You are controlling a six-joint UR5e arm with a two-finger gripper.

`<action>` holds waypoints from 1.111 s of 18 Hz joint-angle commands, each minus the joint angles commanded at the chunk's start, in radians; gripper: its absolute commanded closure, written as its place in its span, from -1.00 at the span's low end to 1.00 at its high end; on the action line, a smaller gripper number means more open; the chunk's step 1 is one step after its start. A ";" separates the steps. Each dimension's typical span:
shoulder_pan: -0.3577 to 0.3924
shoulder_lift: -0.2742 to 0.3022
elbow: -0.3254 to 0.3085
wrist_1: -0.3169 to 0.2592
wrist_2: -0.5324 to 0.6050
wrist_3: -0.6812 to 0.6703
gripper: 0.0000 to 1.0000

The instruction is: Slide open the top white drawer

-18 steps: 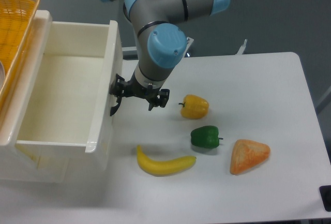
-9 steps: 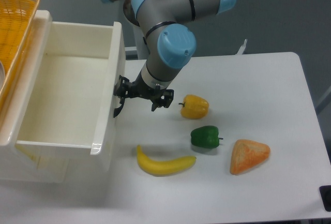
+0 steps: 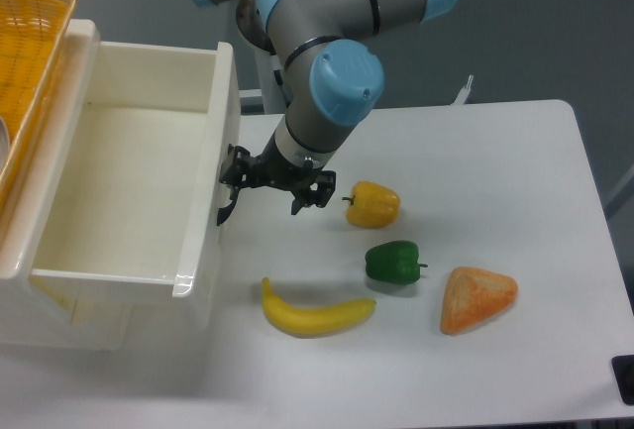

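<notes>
Top white drawer (image 3: 129, 191) at left of table, pulled well out, inside bare and exposed; task looks essentially done, only release and retreat left. Gripper (image 3: 274, 179) just right of drawer front at the handle; fingers spread apart, contact with handle unclear. Yellow pepper (image 3: 372, 203), banana (image 3: 315, 312) nearby. No legible writing or labels

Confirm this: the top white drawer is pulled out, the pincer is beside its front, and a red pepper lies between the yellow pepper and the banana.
One detail is wrong: the pepper between the yellow pepper and the banana is green, not red, as the fixed camera shows. The rest stands: the top white drawer is pulled out and the pincer is beside its front.
</notes>
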 joint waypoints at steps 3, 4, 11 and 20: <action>0.028 0.014 0.000 0.003 0.005 0.037 -1.00; 0.034 0.017 0.000 0.003 0.009 0.043 -1.00; 0.052 0.015 0.008 0.005 0.173 0.170 -1.00; 0.061 0.009 0.015 0.014 0.229 0.363 -1.00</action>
